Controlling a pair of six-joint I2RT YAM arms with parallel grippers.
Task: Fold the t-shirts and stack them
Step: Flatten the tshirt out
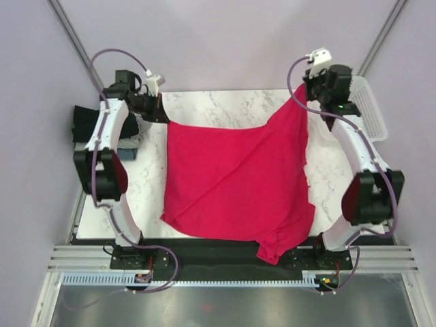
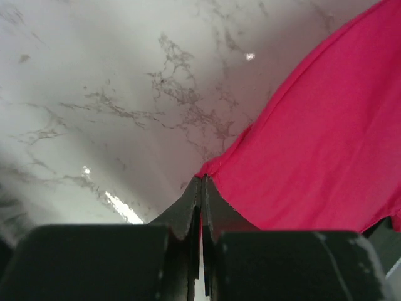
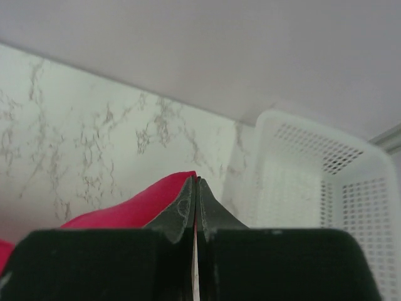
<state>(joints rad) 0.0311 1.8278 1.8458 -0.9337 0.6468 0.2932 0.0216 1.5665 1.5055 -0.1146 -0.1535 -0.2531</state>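
A crimson-red t-shirt [image 1: 238,180] is spread over the marble table [image 1: 218,105], its near end hanging over the front edge. My left gripper [image 1: 163,116] is shut on the shirt's far left corner; in the left wrist view the red cloth [image 2: 313,144] runs from the closed gripper tips [image 2: 202,182]. My right gripper [image 1: 304,92] is shut on the far right corner, lifted above the table; the right wrist view shows red cloth [image 3: 144,204] pinched at the gripper tips [image 3: 196,182]. Folded dark shirts [image 1: 85,122] lie at the left, mostly hidden by the left arm.
A white plastic mesh basket [image 1: 371,109] stands at the far right edge, close to my right gripper, and shows in the right wrist view [image 3: 313,182]. Grey walls close the back and sides.
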